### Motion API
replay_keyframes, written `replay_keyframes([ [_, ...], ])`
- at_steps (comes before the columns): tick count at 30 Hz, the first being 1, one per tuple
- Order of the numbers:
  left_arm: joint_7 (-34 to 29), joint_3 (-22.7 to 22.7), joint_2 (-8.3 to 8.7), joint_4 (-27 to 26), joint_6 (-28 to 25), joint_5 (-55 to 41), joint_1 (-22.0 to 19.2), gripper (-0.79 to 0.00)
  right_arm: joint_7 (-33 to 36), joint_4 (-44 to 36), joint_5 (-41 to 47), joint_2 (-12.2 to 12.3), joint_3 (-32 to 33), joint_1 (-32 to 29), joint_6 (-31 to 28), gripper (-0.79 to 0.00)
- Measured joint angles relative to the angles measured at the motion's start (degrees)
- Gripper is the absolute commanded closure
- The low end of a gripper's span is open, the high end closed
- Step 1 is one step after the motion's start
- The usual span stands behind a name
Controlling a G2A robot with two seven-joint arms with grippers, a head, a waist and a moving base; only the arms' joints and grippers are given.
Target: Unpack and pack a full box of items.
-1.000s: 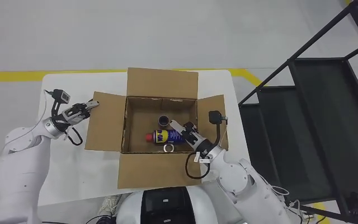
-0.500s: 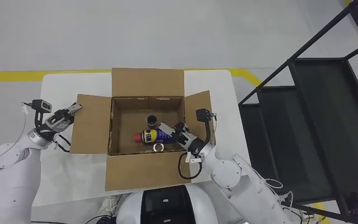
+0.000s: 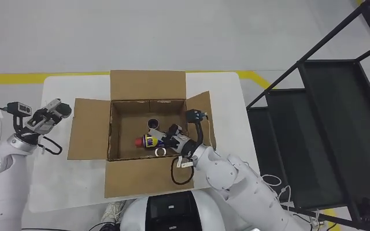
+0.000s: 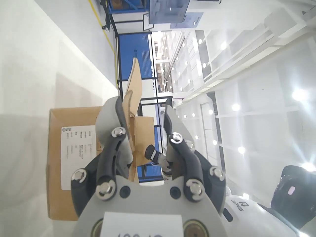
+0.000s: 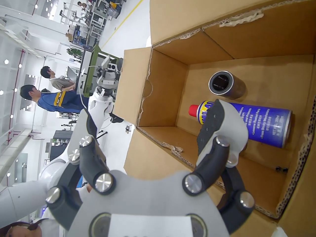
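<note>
Top view, unpacking step: right gripper (image 3: pixel 166 137) wide open, empty, inside the cardboard box (image 3: pixel 144 179) just above the blue spray can (image 3: pixel 149 140) lying toward 6 o'clock; left gripper (image 3: pixel 55 110) open, empty, at 9 o'clock; next, likely lower and close across the can.

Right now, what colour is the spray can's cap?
The cap is red, clearest in the right wrist view.

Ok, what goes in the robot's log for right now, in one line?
right gripper: open, over spray can in box | left gripper: open, beside box | dark cylinder: in box
</note>
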Motion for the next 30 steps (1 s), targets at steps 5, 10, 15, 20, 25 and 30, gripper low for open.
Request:
replay_keyframes([
  [5, 1.57, -4.96, 0.8, -3.78, -1.55, -2.92, 1.96, -0.785, 1.49, 2.58, -7.4, -1.32, -5.26, 5.42, 8.15, -0.785],
  [10, 8.96, -5.75, 0.17, -10.24, -3.15, -6.89, 4.56, -0.785, 6.36, 8.25, -16.3, -3.77, -12.38, 14.14, 21.87, -0.785],
  [15, 11.38, -5.15, -0.05, -12.37, -2.58, -7.41, 5.19, -0.785, 10.84, 13.33, -20.11, -6.48, -18.19, 21.65, 28.77, -0.785],
  [20, 11.29, -5.17, -0.05, -12.3, -2.61, -7.38, 5.17, -0.785, 12.01, 14.99, -20.97, -7.27, -19.49, 23.53, 30.39, -0.785],
  [25, 11.3, -5.17, -0.05, -12.3, -2.61, -7.38, 5.17, -0.785, 11.97, 14.94, -20.93, -7.25, -19.46, 23.49, 30.34, -0.785],
  [30, 11.3, -5.17, -0.05, -12.3, -2.61, -7.38, 5.17, -0.785, 11.69, 15.21, -20.95, -7.28, -19.31, 23.28, 30.09, -0.785],
])
